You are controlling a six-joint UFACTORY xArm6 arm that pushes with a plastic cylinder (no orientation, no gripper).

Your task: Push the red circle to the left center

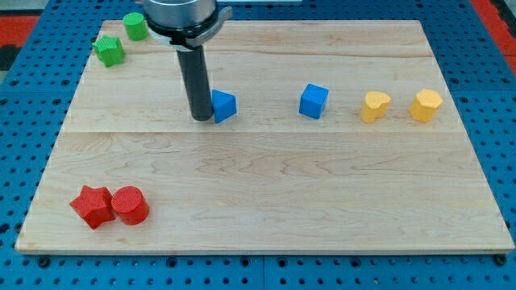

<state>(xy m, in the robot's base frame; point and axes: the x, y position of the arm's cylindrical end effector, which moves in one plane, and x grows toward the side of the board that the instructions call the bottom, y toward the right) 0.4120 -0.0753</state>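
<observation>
The red circle (130, 205) is a short red cylinder near the board's bottom left corner, touching a red star-shaped block (91, 205) on its left. My tip (200, 118) stands at the board's upper middle-left, right against the left side of a blue triangular block (223, 105). The tip is far above and to the right of the red circle.
A blue cube (314, 101) lies at upper centre. Two yellow blocks, one heart-like (374, 106) and one hexagonal (426, 105), lie at upper right. A green star-shaped block (109, 51) and a green cylinder (135, 26) sit at top left. The wooden board (274, 185) ends at blue pegboard.
</observation>
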